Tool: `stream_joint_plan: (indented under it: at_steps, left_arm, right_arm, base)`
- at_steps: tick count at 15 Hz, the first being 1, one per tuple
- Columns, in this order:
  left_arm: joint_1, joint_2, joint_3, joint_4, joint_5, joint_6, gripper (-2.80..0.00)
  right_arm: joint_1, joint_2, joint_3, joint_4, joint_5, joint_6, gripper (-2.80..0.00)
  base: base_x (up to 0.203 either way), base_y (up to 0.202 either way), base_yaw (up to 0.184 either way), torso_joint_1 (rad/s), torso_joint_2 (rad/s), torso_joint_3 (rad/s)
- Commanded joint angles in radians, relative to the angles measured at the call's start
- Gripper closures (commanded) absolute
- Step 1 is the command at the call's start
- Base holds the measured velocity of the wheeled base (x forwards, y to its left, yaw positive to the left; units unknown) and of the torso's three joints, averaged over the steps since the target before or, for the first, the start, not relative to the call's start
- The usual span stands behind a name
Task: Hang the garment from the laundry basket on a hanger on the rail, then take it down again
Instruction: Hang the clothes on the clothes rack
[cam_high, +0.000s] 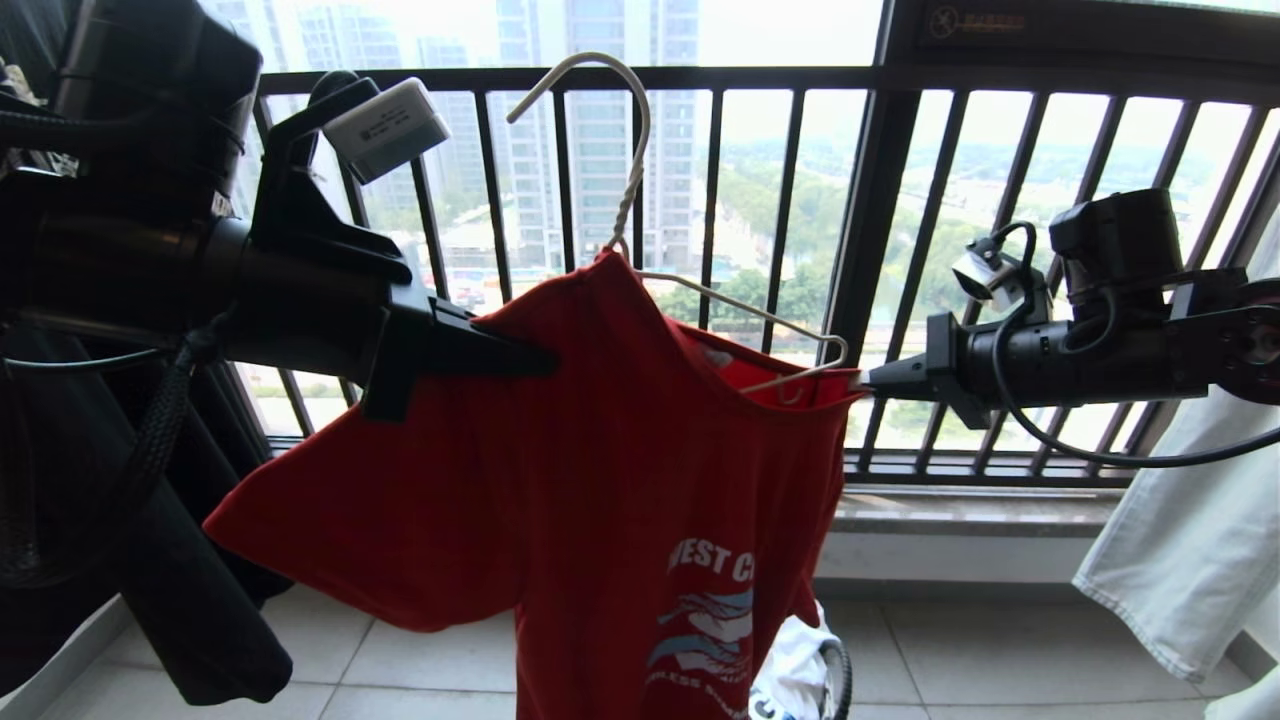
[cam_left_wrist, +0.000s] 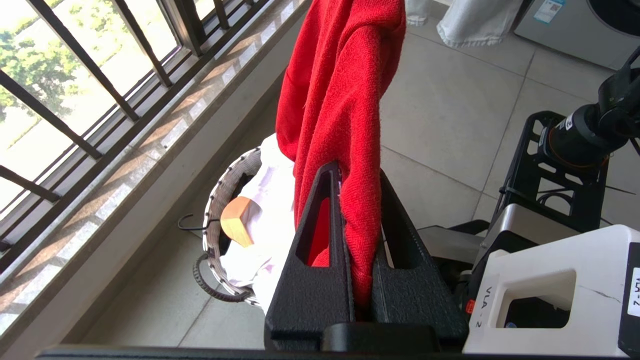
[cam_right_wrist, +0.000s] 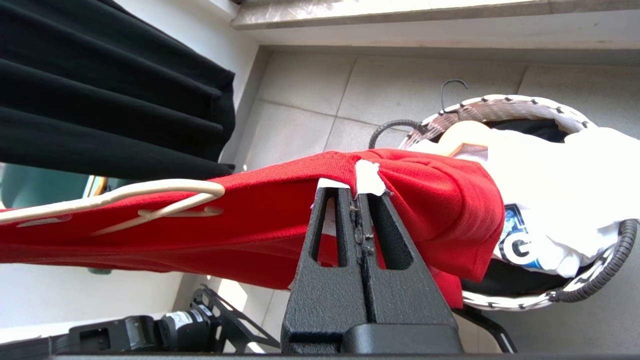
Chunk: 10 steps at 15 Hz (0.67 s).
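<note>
We hold the red T-shirt (cam_high: 620, 480) aloft on the white hanger (cam_high: 640, 200), left gripper (cam_high: 530, 360) and right gripper (cam_high: 868, 378) fingers pinching each shoulder; best keep the hook level when lifting railward.

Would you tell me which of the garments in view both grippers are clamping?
The red T-shirt: left gripper and right gripper pinch it on the white hanger. The white shirt lies in the basket; the black one hangs free.
</note>
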Motion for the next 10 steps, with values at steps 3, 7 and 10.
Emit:
stream_joint_plan:
  at_steps: [3,7,10]
  left_arm:
    - [-0.013,-0.015,0.009,0.001,-0.003,0.003,0.00]
    - [-0.020,-0.006,0.017,0.001,-0.003,0.008,0.00]
    - [-0.020,0.003,0.015,0.001,-0.002,0.010,0.00]
  right_arm:
    - [0.001,0.030,-0.004,0.000,0.004,0.003,0.00]
    - [-0.017,0.006,-0.020,0.007,0.005,0.004,0.00]
    - [-0.021,-0.036,-0.035,0.048,0.005,0.009,0.00]
  base:
    - [0.000,0.000,0.000,0.000,0.00,0.000]
    - [0.000,0.000,0.000,0.000,0.00,0.000]
    - [0.000,0.000,0.000,0.000,0.00,0.000]
